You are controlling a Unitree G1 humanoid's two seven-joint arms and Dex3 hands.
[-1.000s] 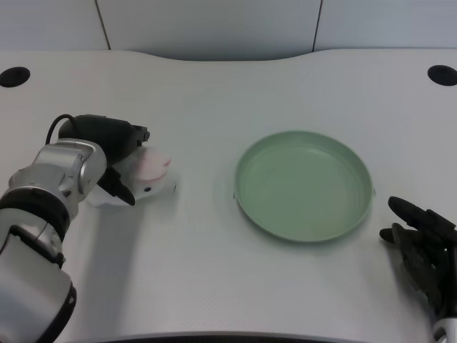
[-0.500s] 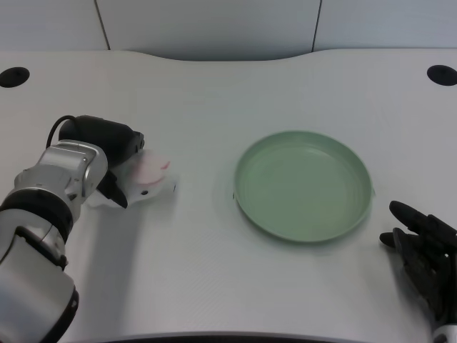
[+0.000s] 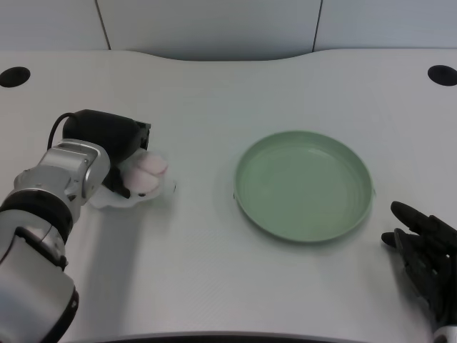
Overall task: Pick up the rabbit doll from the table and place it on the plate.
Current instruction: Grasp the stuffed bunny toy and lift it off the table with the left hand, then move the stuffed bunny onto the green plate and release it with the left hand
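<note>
At the left of the tabletop (image 3: 214,286), the left hand (image 3: 114,143) is now closing over the rabbit doll (image 3: 143,179), grasp unconfirmed, well apart from the plate (image 3: 246,153), so lifting is pending.

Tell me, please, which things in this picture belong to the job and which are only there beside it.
Belong to the job:
- rabbit doll, on the table
- green plate, with nothing on it
- left hand, over the doll

Only there:
- white table
- two black holes at its far corners
- right hand, idle
</note>
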